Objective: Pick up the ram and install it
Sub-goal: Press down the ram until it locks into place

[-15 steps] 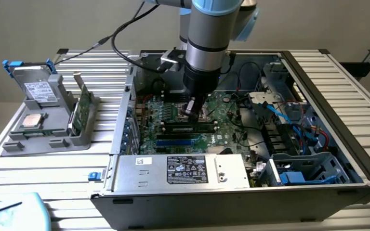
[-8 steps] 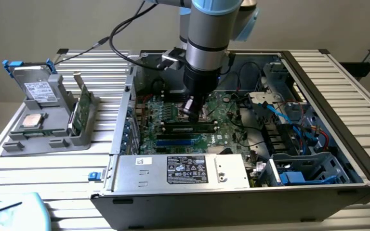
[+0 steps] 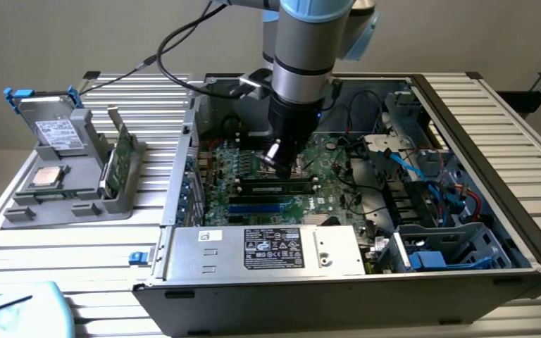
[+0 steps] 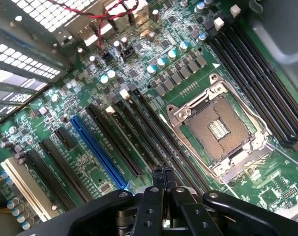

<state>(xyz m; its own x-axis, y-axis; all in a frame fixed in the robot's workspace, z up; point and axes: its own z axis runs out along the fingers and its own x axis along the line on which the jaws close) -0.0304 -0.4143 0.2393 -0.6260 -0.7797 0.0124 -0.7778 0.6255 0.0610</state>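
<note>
Well off toward the exterior view's left of the claw (image 3: 277,159), the ram (image 3: 118,156) stands on edge in a grey holder (image 3: 73,184) on the desk (image 3: 64,243), kept upright for grasping. The claw, fingers pressed together and empty, hovers above the motherboard (image 4: 139,98) inside the open computer case (image 3: 496,211).

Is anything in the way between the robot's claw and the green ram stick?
Yes. The shut black gripper hangs inside the open black computer case, over the green motherboard. The thin green ram stick stands in a grey plastic holder outside, on the exterior view's left. The case's metal side wall rises between them.
</note>
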